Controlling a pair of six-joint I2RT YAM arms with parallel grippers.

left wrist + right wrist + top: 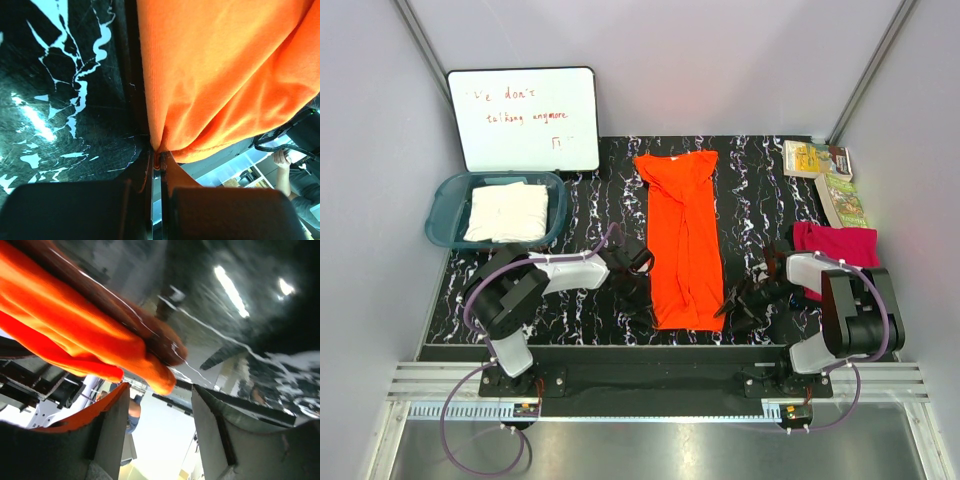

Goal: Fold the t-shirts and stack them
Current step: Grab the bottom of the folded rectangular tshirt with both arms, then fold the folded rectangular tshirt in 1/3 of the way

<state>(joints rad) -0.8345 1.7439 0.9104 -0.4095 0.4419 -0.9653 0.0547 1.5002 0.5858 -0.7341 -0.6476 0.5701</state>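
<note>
Left jaws are pinched shut on the near left edge of the orange shirt [682, 240]. Right jaws stand apart at its near right corner, with a roll of orange cloth just ahead of the gap and nothing gripped; whether the cloth touches a finger I cannot tell.

The orange shirt lies folded into a long strip down the middle of the bench [750, 200], collar at the far end and hem near the arms. The left wrist view shows its gripped edge lifted a little off the surface.

The bench top is black with white marble veining. Pale grey walls close it in on the left, right and far sides. Metal rails run along the near edge, where the arm bases are bolted, with a steel sheet in front of them. Past the bench edge, the left wrist view catches shelving and a person's forearm.

There are three shirts. Besides the orange one, a pink shirt [838, 245] lies bunched at the right edge just behind the right arm [850, 310]. A cream shirt [507, 212] lies folded in a teal tub [436, 215] at the far left, beyond the left arm [565, 270]. That makes two arms and one tub. Two booklets sit at the far right, one yellow [806, 158] and one green [843, 200]; their print is too small to read.

One whiteboard [525, 120] leans on the back wall. Its red handwriting reads roughly "we don't talking anymore", with a small mark beneath.
</note>
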